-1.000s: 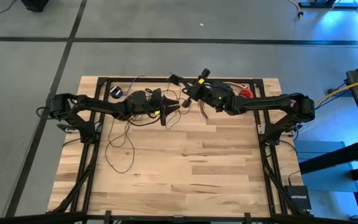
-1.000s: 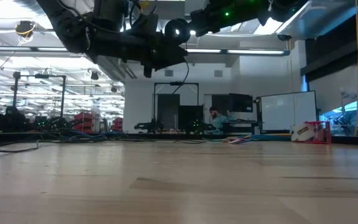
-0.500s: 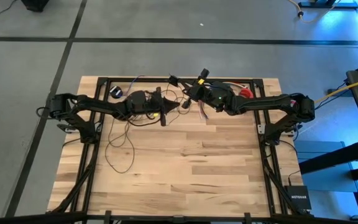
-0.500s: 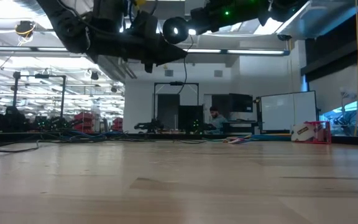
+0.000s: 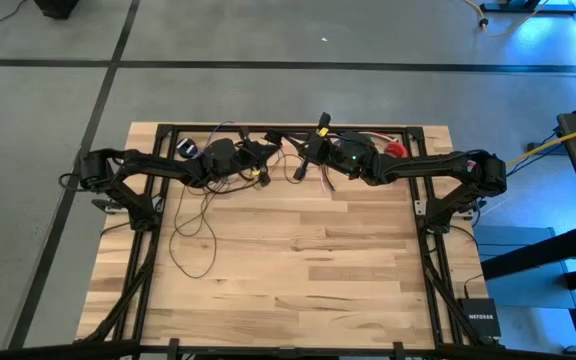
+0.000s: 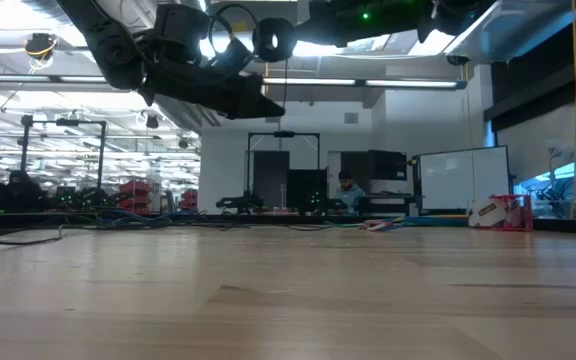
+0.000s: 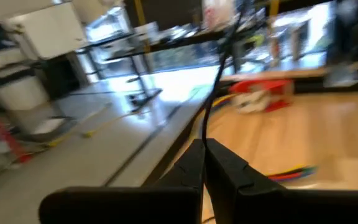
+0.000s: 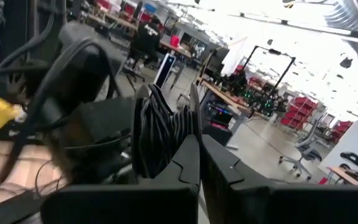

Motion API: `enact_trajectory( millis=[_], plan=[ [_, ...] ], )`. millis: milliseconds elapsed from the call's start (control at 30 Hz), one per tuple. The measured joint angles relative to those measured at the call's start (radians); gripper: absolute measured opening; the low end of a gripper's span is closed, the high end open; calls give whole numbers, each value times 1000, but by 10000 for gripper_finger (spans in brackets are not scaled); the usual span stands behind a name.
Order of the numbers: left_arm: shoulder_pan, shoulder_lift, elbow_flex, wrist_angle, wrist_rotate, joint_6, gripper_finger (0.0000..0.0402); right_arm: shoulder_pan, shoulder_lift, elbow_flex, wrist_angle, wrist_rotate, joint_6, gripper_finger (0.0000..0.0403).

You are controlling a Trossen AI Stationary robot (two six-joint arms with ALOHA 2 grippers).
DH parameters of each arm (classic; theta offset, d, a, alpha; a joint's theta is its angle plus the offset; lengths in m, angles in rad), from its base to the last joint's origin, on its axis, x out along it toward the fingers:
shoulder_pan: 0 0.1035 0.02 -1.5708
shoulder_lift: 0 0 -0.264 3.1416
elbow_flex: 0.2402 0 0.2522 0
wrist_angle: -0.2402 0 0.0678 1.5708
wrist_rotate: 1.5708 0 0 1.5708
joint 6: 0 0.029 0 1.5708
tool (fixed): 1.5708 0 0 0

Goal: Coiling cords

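The cords are one thin dark wire. Its loose loops lie on the left half of the wooden table, and its small round puck rests near the far edge. My left gripper hangs level above the far middle of the table, shut on a strand. My right gripper faces it close by, shut on a small black spool wound with dark cord. In the low view, the spool shows high above the table. My left gripper pinches a single strand of the cord between its two fingertips, coming at it level from the table's left. The strand runs on away from the fingertips, clear of the table. My right gripper holds the spool of wound cord at its fingertips, coming level from the table's right. The spool stands out past the fingers, lifted clear of the table.
A red tape roll and a short bundle of coloured wires lie by the far edge, under and beside the right arm. A yellow cable runs off the table's right side. The near half of the table holds only the cord's loops at the left.
My left gripper has swung toward the table's far edge and rolled about its own axis. Its fingers have come together on the cord. My right gripper has stayed in place with the spool, turning slightly.
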Motion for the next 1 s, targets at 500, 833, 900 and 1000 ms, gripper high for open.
enact_trajectory(
  millis=[500, 833, 900, 1000],
  plan=[
    [54, -237, -1, -213, -40, 150, 5, 0, -2, 0, -100, 53, -102, 2],
    [56, -394, -1, -298, 4, 65, 5, -1, -2, 0, -149, 128, -162, 2],
    [47, -398, -1, -294, 61, 27, 5, -1, -2, 0, -152, 141, -164, 2],
    [27, -385, -1, -268, 116, -24, 5, -1, 6, 0, -148, 142, -177, 2]
  ],
)
